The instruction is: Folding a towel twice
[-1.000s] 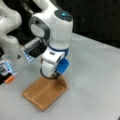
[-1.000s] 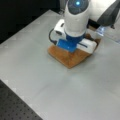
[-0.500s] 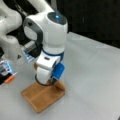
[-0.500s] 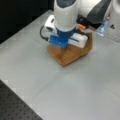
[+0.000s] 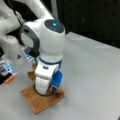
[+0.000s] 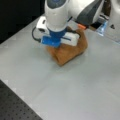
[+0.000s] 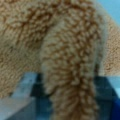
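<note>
Honestly, the gripper [image 5: 47, 92] is holding part of the towel [image 5: 42, 100] up, jaws clamped on a bunched ridge of terry that fills the wrist view [image 7: 72, 75]. The towel sits out on the open table [image 6: 82, 85] at a front view's top. Risk: the pinch looks thin, so the fold could slip out or drag crooked.

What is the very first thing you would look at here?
The big white robot arm catches the eye first, bending down low over the grey table. Right under it lies the orange-brown towel, bunched up in a front view. In the wrist view a fuzzy ridge of towel runs down between the dark parts of the pincer.
</note>
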### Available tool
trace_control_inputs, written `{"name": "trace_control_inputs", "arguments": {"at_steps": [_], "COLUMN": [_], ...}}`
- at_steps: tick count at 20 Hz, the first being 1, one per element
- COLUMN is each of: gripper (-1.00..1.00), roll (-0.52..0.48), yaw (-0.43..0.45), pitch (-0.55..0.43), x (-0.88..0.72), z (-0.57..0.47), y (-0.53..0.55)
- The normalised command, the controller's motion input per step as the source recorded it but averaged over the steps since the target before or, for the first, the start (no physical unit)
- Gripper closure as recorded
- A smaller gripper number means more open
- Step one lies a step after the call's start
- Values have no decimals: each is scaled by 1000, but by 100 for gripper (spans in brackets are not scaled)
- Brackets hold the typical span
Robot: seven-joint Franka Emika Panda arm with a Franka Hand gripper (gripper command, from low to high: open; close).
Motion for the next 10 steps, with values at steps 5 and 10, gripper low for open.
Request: {"name": "trace_control_inputs", "arguments": {"at_steps": [5,10], "gripper": [100,100], "roll": [-5,47], "yaw": [232,208], "pitch": [153,87], "x": [387,298], "z": [46,-69], "y": [-379,-256]}}
